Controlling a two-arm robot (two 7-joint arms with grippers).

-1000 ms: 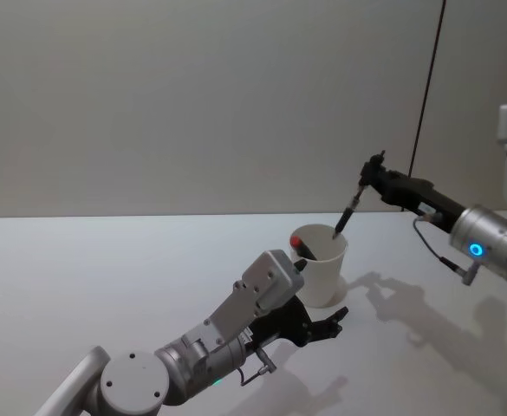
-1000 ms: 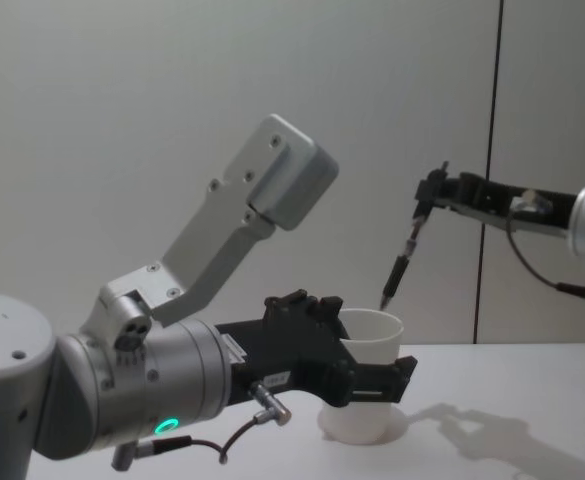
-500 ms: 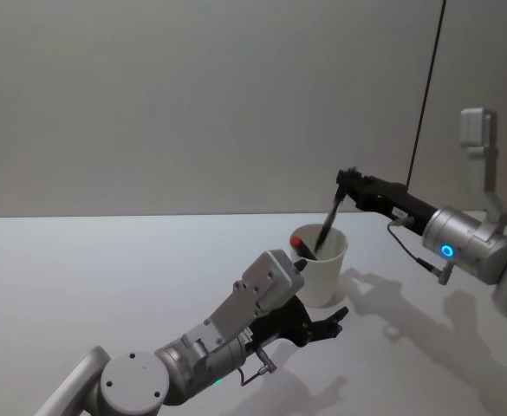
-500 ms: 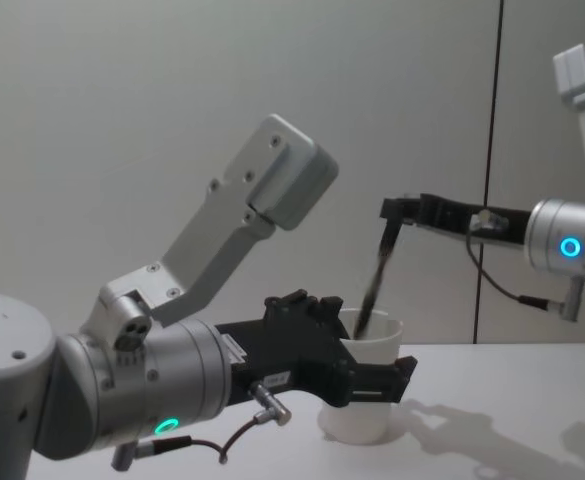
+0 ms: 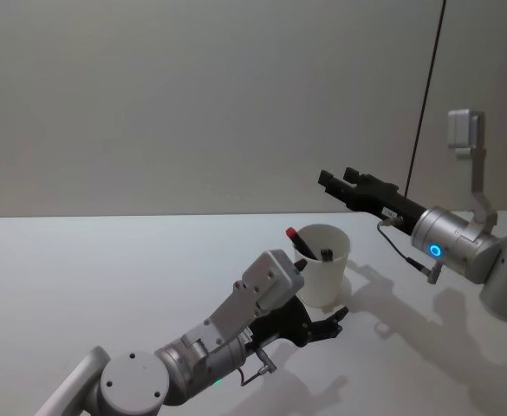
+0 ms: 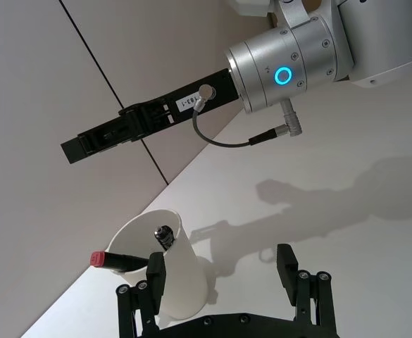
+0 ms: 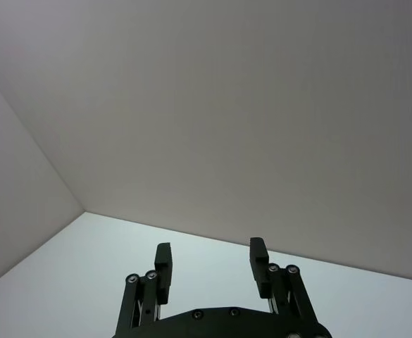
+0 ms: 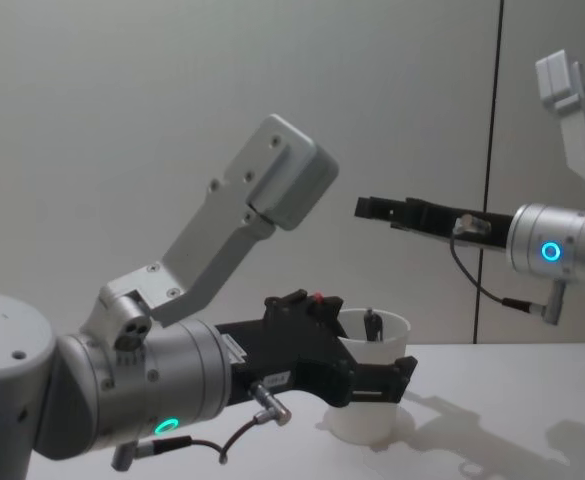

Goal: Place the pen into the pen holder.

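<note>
With the pen (image 5: 326, 254) resting in the pen holder (image 5: 322, 277), lift the right claw (image 5: 330, 181), fingers apart and empty, straight clear; the left claw (image 8: 372, 375), spread beside the holder, is empty too.

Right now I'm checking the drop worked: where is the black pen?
The black pen stands inside the pen holder, beside a red-capped marker, in front of the left gripper and below the open right gripper.

Plain grey wall (image 5: 192, 104), dark vertical seam (image 5: 426, 87), white table (image 5: 80, 286)
</note>
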